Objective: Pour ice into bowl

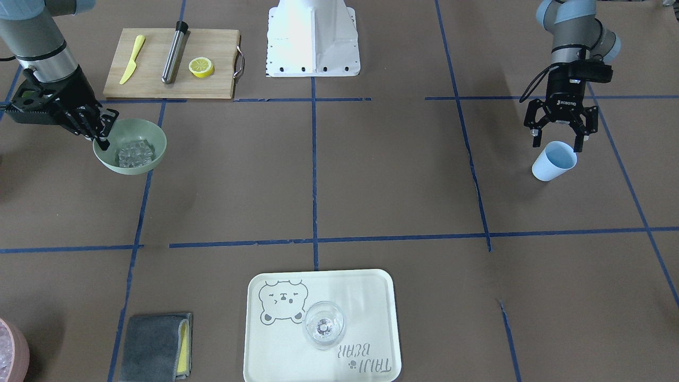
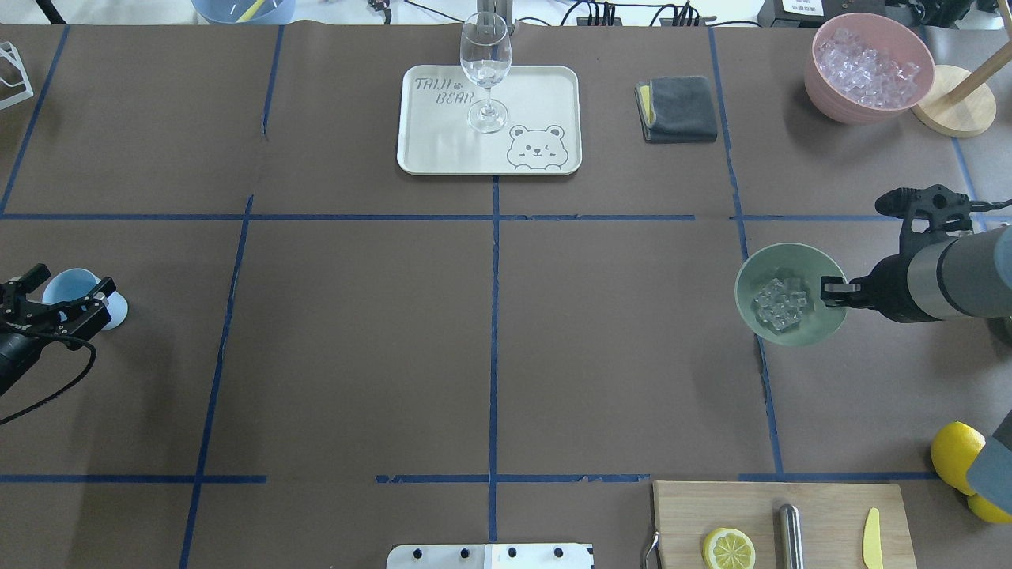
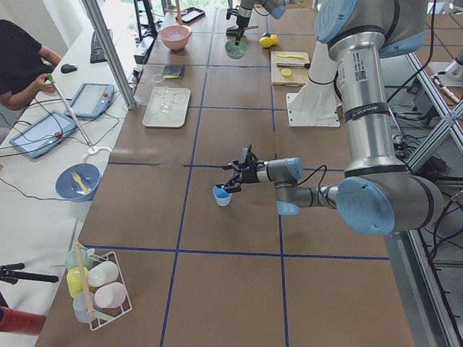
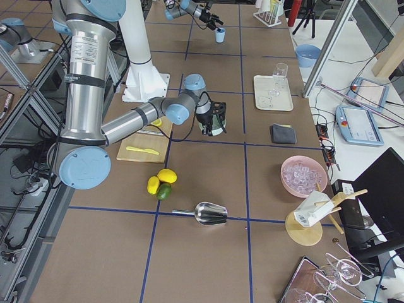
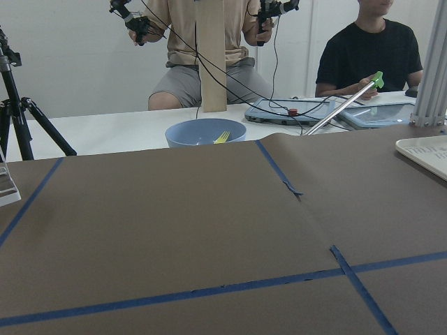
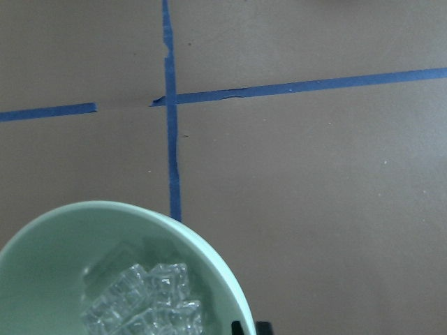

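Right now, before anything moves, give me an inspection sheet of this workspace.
Surface: brown paper table, blue tape grid.
Job's things: ice heaped in green bowl.
Clutter: cutting board, tray with wine glass, grey cloth, pink bowl of ice, blue cup.
Grippers: right gripper shut on the bowl's rim; left gripper open at the cup.
Cables: black cable at left wrist.
Surroundings: seated operators.

The right hand pinches the rim of the round sage-green matte bowl, which holds clear glassy ice cubes.
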Robot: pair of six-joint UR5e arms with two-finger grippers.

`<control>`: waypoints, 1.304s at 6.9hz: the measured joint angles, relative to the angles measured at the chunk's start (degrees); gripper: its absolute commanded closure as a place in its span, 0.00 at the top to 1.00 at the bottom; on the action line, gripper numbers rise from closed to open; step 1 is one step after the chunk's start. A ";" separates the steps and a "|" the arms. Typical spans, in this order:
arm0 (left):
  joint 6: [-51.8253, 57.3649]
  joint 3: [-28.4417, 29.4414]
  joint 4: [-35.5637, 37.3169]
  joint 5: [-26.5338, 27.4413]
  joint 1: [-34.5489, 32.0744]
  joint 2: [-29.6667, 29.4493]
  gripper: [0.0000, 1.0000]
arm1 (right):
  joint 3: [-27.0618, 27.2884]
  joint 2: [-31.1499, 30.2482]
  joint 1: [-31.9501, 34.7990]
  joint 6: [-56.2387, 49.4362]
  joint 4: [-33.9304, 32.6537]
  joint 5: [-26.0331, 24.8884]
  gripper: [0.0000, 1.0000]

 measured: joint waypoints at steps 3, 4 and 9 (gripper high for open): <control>7.82 -5.27 8.37 -19.02 -12.41 -1.05 1.00 | -8.26 -5.02 7.26 -9.01 10.37 5.11 0.00; 8.38 -7.05 12.48 -24.98 -15.70 -1.83 1.00 | -10.43 -5.71 9.15 -12.41 11.14 5.92 0.00; 22.46 -9.13 31.80 -47.60 -36.34 -10.98 1.00 | -15.06 -5.64 10.73 -15.17 11.55 7.94 1.00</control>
